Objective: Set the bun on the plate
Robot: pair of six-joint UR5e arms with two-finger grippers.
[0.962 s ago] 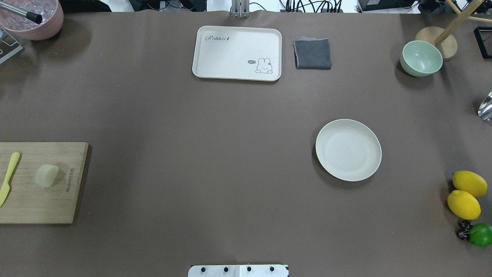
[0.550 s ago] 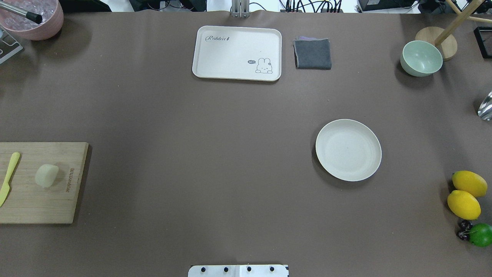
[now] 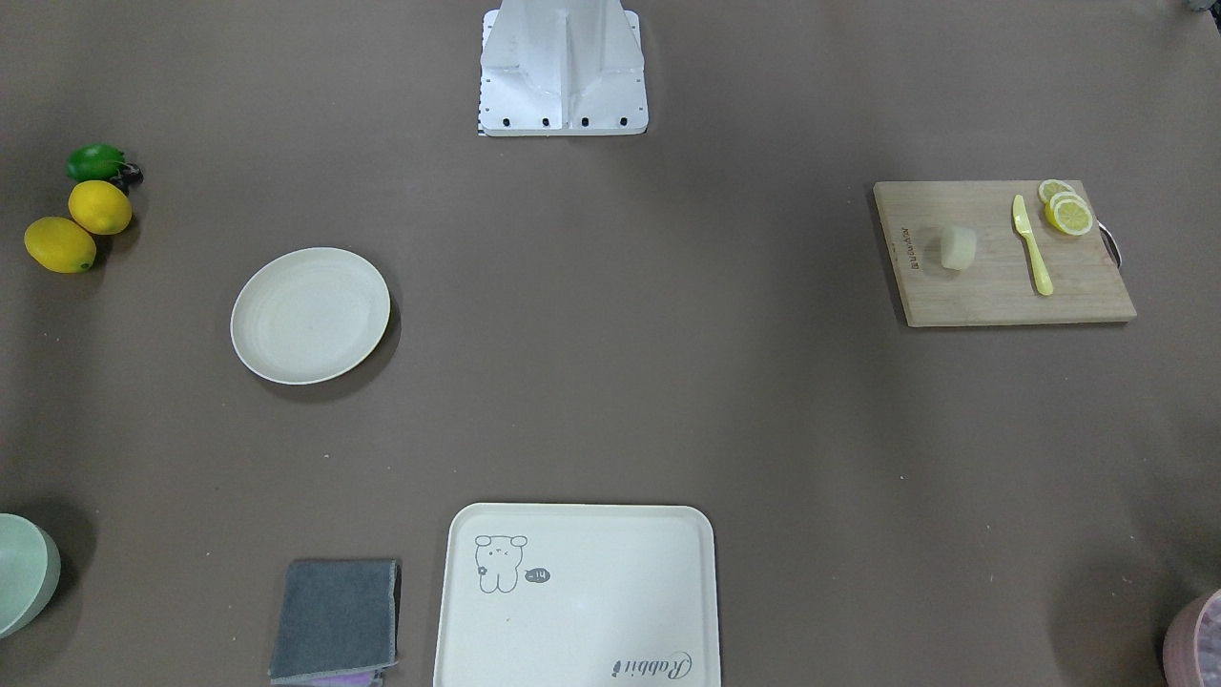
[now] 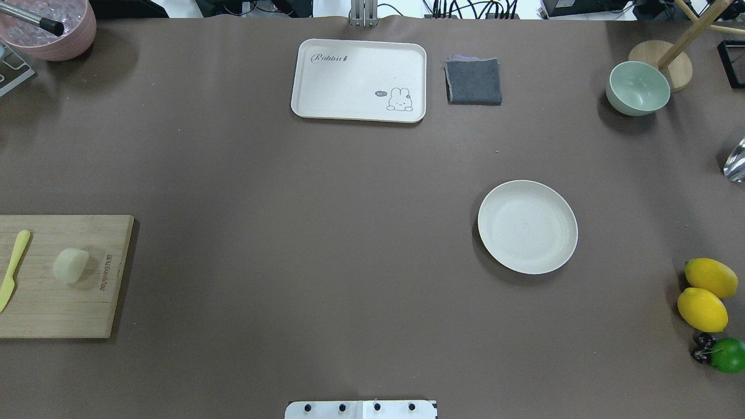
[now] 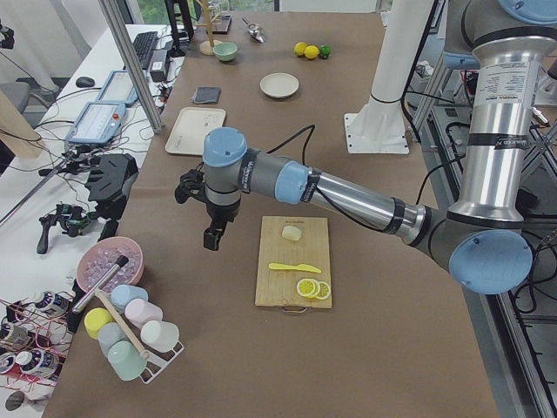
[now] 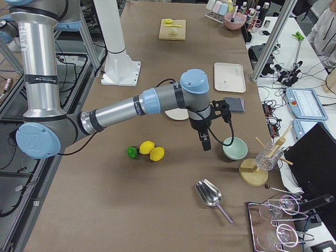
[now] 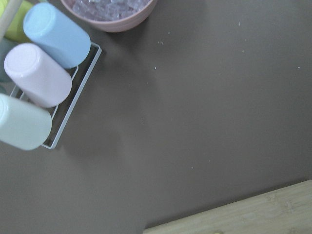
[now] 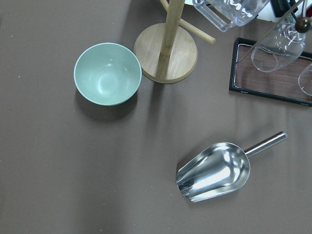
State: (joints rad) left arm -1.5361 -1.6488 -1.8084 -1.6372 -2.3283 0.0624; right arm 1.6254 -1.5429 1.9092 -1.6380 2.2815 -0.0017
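The bun (image 4: 71,265) (image 3: 958,247), a small pale cream cylinder, lies on a wooden cutting board (image 4: 64,308) at the table's left edge. Far from it, right of centre, sits the round cream plate (image 4: 527,227) (image 3: 310,315) with nothing on it. My left gripper (image 5: 211,235) shows only in the exterior left view, hanging over the table beside the board and a little away from the bun (image 5: 291,232); I cannot tell whether it is open or shut. My right gripper (image 6: 205,143) shows only in the exterior right view, above the table near the green bowl, state unclear.
A yellow knife (image 4: 13,269) and lemon slices (image 3: 1066,210) share the board. A cream tray (image 4: 358,80) and grey cloth (image 4: 474,81) lie at the back. A green bowl (image 4: 638,88), lemons (image 4: 703,294), a lime (image 4: 728,355), a metal scoop (image 8: 217,171) and a cup rack (image 7: 39,92) line the ends.
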